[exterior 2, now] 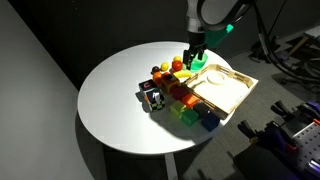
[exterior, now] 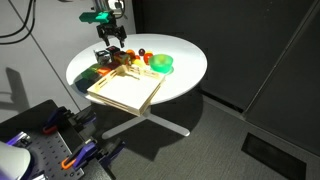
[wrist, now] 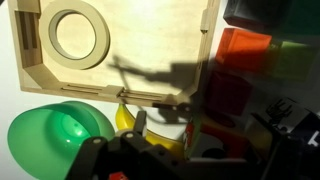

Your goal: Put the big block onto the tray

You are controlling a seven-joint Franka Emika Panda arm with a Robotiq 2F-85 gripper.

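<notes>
The tray (wrist: 150, 45), light tan wood with a roll of tape in it, fills the top of the wrist view. It also shows in both exterior views (exterior: 125, 92) (exterior 2: 225, 90). A cube with orange-red faces, the big block (wrist: 222, 135), shows at the upper right of the wrist view, just off the tray's edge. In an exterior view it shows orange (exterior 2: 178, 66) in the row of blocks. My gripper (wrist: 195, 125) hangs well above that row (exterior: 110, 52) (exterior 2: 192, 58). It looks open, with a gap between the fingers.
A green round dish (wrist: 55, 135) (exterior: 161, 64) lies beside the tray, with a yellow piece (wrist: 125, 118) next to it. Several coloured blocks (exterior 2: 185, 105) and a dark grey cube (exterior 2: 153, 97) line the tray's edge. The round white table (exterior 2: 115, 100) drops off all round.
</notes>
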